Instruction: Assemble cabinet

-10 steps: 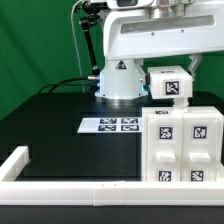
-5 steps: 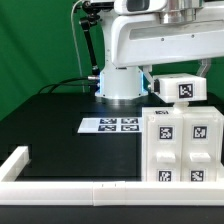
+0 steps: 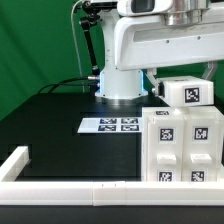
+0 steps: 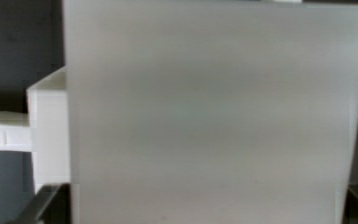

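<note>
The cabinet [image 3: 185, 146] stands on the worktop [image 3: 50, 120] at the near side, on the exterior view's right. It is a white box and shows tags on its near face. Just above its far top edge I see a smaller white block [image 3: 188, 93] with one tag. It seems to hang there and not to rest, but I cannot tell whether there is a gap between the two.

In the wrist view this white block [image 4: 211, 110] fills almost the whole picture. The pincer [image 4: 202, 210] shows only as dark fingertips [image 4: 44, 203] at the two lower corners, with the block between them. From this I judge it is clamped on the block, though the contact itself is hidden.

My worry is the alignment. The wrist camera is blocked, so I cannot check the seat. If the block comes down skewed, it may catch on the cabinet's edge and push the cabinet toward the white rail [image 3: 60, 186]. It may also slip in the grip.

The marker board [image 3: 110, 125] lies well apart, to the exterior view's left.
</note>
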`<move>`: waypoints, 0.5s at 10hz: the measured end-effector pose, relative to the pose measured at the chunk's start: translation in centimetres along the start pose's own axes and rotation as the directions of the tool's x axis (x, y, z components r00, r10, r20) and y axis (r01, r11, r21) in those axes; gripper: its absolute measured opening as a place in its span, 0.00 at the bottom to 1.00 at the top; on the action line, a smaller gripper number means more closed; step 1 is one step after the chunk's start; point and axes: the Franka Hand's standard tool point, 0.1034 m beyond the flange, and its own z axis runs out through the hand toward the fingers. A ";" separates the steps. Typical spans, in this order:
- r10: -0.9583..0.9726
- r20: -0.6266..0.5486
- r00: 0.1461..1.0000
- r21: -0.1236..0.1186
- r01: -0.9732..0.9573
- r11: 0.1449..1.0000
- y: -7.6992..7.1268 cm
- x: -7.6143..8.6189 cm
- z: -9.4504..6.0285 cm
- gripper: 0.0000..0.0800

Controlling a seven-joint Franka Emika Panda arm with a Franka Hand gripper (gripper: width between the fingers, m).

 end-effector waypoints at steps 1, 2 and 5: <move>0.000 0.004 1.000 0.000 0.000 1.000 0.0 -0.1 0.2 0.70; 0.001 0.006 1.000 0.000 -0.001 1.000 0.0 -0.3 0.7 0.70; 0.002 -0.001 1.000 -0.002 -0.002 1.000 0.1 -0.5 1.2 0.70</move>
